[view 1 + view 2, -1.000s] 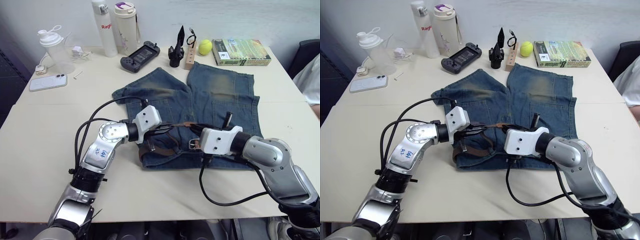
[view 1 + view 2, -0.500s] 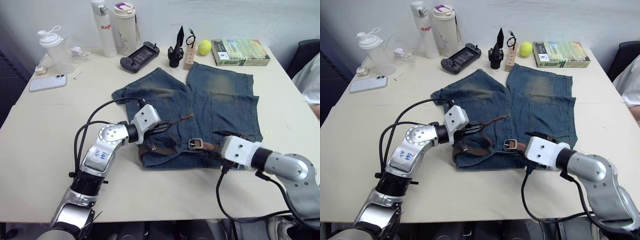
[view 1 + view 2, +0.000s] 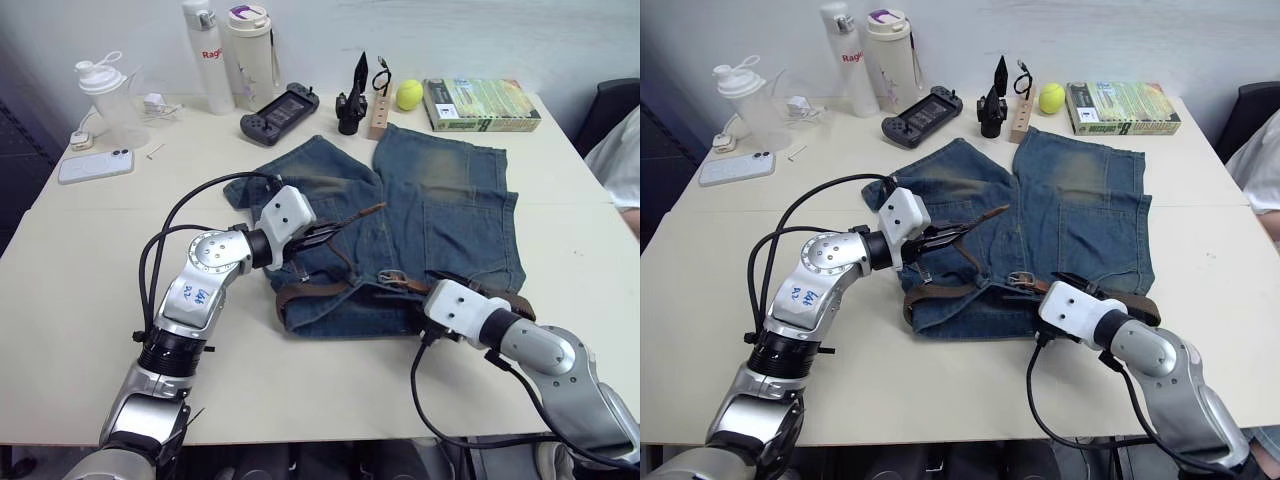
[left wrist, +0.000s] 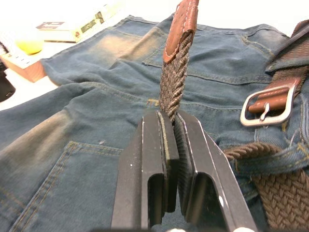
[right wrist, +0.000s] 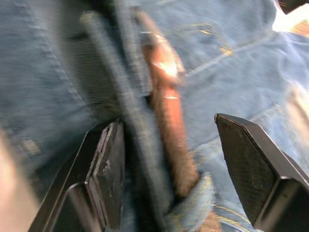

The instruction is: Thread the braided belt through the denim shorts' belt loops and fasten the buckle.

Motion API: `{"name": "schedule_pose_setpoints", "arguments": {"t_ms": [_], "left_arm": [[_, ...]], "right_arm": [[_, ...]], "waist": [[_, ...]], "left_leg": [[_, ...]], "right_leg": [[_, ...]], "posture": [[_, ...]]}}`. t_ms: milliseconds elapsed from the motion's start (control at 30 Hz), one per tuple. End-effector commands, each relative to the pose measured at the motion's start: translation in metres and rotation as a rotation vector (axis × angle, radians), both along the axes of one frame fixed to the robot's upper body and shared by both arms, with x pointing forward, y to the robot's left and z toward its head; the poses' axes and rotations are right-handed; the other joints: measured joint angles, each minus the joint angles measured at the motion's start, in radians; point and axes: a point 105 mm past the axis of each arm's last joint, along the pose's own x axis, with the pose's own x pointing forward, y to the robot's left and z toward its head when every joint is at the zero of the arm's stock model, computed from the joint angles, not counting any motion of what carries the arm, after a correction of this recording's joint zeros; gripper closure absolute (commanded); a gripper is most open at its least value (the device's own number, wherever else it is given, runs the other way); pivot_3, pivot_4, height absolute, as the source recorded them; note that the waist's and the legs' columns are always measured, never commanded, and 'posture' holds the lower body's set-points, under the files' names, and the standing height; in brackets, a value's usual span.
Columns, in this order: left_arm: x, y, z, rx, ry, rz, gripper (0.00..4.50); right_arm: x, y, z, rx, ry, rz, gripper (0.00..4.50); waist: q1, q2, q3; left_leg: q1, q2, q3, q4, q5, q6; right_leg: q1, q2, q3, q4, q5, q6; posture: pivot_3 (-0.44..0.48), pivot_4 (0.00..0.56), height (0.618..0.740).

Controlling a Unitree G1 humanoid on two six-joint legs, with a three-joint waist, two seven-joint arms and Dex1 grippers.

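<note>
The denim shorts (image 3: 420, 215) lie flat in the middle of the pale surface (image 3: 80, 260), waistband toward the robot at six o'clock and both legs pointing away toward twelve. The braided belt (image 3: 315, 289) runs along the waistband. Its free end rises off the cloth: the left gripper (image 4: 169, 126) has its fingers clamped together on the woven part just below the smooth brown leather tip (image 4: 182, 21), holding that end up and slanting toward two o'clock above the left leg of the shorts. The buckle (image 4: 266, 103) rests on the denim near the centre of the waistband, at about four o'clock from the left gripper, with the belt's brown strap running through its frame.

Just right of the buckle, the right gripper (image 5: 176, 154) sits low over the shorts, its fingers (image 5: 108, 169) spread wide apart, one either side of a ridge of denim and belt; whether they touch it, I cannot tell.

Along the far edge at twelve o'clock stand two bottles (image 3: 230, 55), a game controller (image 3: 280, 110), a tennis ball (image 3: 410, 95) and a book (image 3: 480, 103). A phone (image 3: 95, 165) lies at about ten o'clock.
</note>
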Motion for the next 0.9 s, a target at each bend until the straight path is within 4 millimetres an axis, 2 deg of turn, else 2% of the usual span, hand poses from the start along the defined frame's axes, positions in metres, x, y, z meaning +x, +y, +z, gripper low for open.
{"name": "schedule_pose_setpoints", "arguments": {"t_ms": [33, 133, 300, 467, 600, 733, 900], "left_arm": [[-0.004, 0.001, 0.008, -0.004, -0.029, -0.017, 4.50], [-0.008, -0.002, 0.003, 0.005, -0.012, -0.034, 4.50], [-0.007, -0.002, -0.007, 0.038, 0.013, -0.024, 4.50], [-0.007, -0.005, -0.009, 0.045, 0.023, -0.033, 4.50], [-0.016, -0.012, -0.017, 0.114, 0.038, -0.104, 4.50], [-0.022, -0.011, -0.024, 0.179, 0.042, -0.142, 4.50], [-0.035, -0.009, -0.033, 0.261, 0.045, -0.217, 4.50]], "right_arm": [[0.001, 0.005, 0.009, 0.027, -0.038, -0.002, 1.34], [0.001, 0.008, 0.010, 0.052, -0.031, -0.008, 2.14], [-0.001, 0.016, 0.014, 0.062, -0.023, 0.020, 4.35], [0.000, 0.019, 0.013, 0.043, -0.003, 0.034, 4.44], [-0.003, 0.021, 0.004, 0.169, 0.124, -0.019, 4.44], [0.000, 0.012, -0.003, 0.261, 0.229, -0.142, 4.44], [0.003, 0.013, -0.001, 0.343, 0.272, -0.200, 4.44]], "waist": [[0.000, 0.000, 0.000], [0.000, 0.000, 0.000], [0.000, 0.000, 0.000], [0.000, 0.000, 0.000], [0.000, 0.000, 0.000], [-0.001, 0.000, 0.000], [0.000, 0.001, 0.000]], "left_leg": [[0.000, 0.000, 0.000, 0.000, 0.000, 0.000], [0.000, 0.000, 0.000, 0.000, 0.000, 0.000], [0.000, 0.000, 0.000, 0.000, 0.000, 0.000], [0.000, 0.000, 0.000, 0.000, 0.000, 0.000], [0.000, 0.000, 0.000, 0.000, 0.000, 0.000], [0.000, 0.000, 0.000, 0.000, 0.000, 0.000], [0.000, 0.000, 0.000, 0.000, 0.000, 0.000]], "right_leg": [[0.000, 0.000, 0.000, 0.000, 0.000, 0.000], [0.000, 0.000, 0.000, 0.000, 0.000, 0.000], [0.000, -0.001, 0.000, 0.000, 0.000, 0.000], [0.000, 0.000, 0.000, 0.000, 0.000, 0.000], [0.000, 0.000, 0.000, 0.000, 0.000, 0.000], [0.000, 0.000, 0.001, 0.000, 0.000, 0.000], [0.000, 0.000, 0.001, 0.000, 0.000, 0.000]], "posture": [[0.000, 0.150, 0.724], [0.000, 0.150, 0.724], [0.000, 0.150, 0.724], [0.000, 0.150, 0.724], [0.000, 0.150, 0.724], [0.000, 0.150, 0.724], [0.000, 0.150, 0.724]]}}
